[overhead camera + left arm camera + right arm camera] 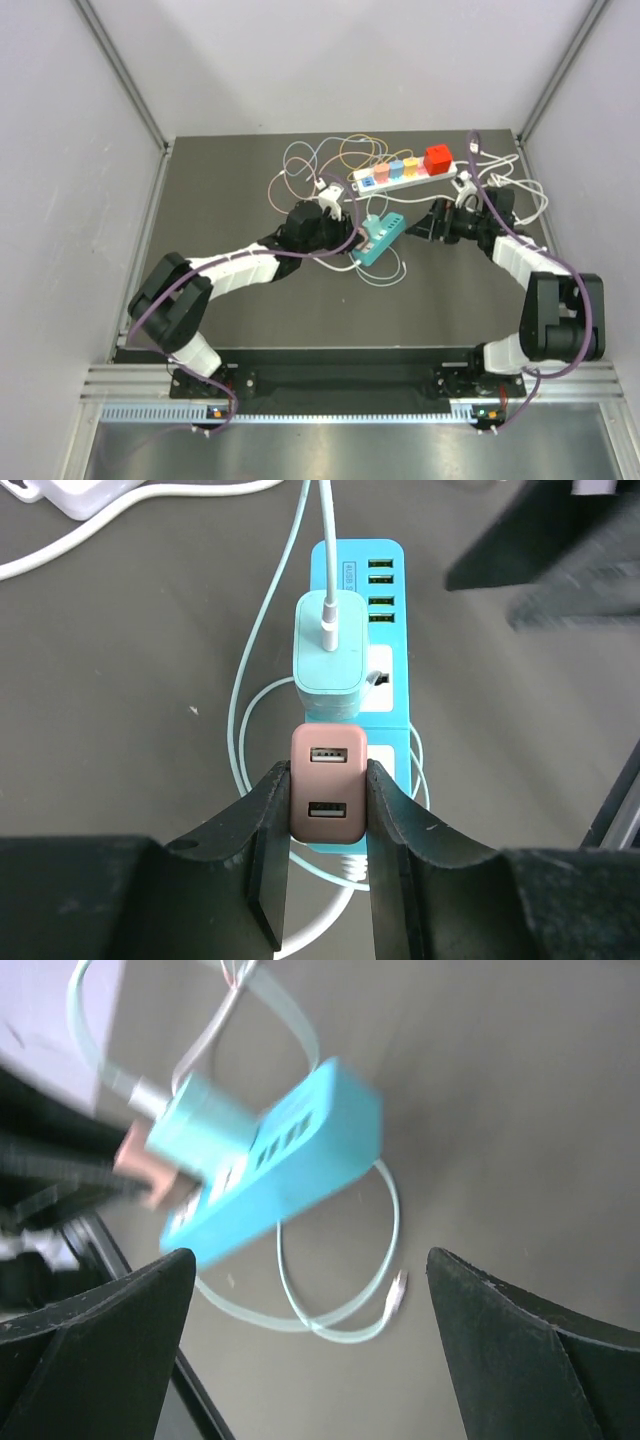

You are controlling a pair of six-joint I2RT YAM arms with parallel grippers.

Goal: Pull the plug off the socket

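My left tool (327, 810) is clamped narrow on the brown plug (327, 795), one finger on each side of it. The plug sits in the near end of the teal socket (385, 610) and shows two USB openings of its own. Just beyond it on the same socket stands one teal plug (328, 655) with a white lead (322, 540) running out of it. Past that I count four green USB ports (380, 593).

My right tool (310, 1260) hangs wide apart, holding nothing, with the socket lying ahead of it and slightly blurred.

From above, both tools meet at the socket, mid-bench. The bench (250, 320) is dark grey and matt. Behind the socket lies one white strip (405, 177) carrying what I count as five coloured plugs (437, 158). Thin cables (300, 160) loop around it. Pale grey walls (350, 60) close the bench in on three sides.
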